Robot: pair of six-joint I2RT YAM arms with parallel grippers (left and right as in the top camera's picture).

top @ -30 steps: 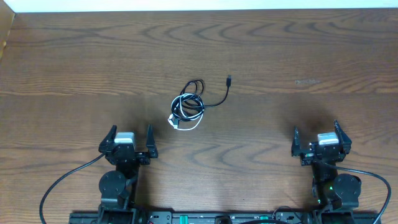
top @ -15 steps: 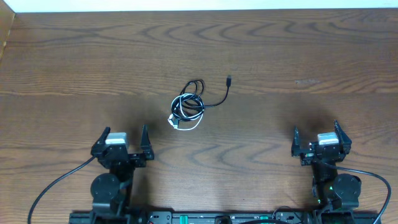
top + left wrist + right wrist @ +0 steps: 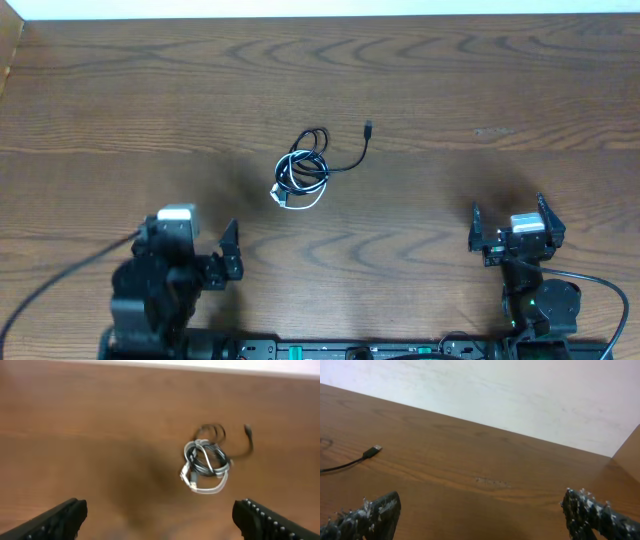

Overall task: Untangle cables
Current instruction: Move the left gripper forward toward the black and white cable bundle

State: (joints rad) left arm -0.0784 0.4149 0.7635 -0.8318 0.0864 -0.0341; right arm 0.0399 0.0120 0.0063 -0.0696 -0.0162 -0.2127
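Observation:
The cables [image 3: 303, 174] lie as one small knot at the table's middle: a black cord looped through a coiled white cord [image 3: 301, 199], with the black plug end [image 3: 368, 128] trailing up and right. My left gripper [image 3: 189, 229] is open and raised near the front left, well short of the knot. In the left wrist view the cables [image 3: 206, 459] sit ahead and right of centre, beyond the open left gripper [image 3: 160, 507]. My right gripper [image 3: 508, 206] stands open at the front right, holding nothing. The right wrist view shows only the black plug end [image 3: 371, 451] at far left, beyond the right gripper [image 3: 480, 497].
The wooden table [image 3: 480, 80] carries nothing besides the cables. A pale wall [image 3: 510, 390] runs behind its far edge. Thick black wires [image 3: 60, 285] trail from the arm bases along the front edge.
The left arm has lifted and swung left, so its gripper looks larger from overhead. The right arm and the cables have not moved.

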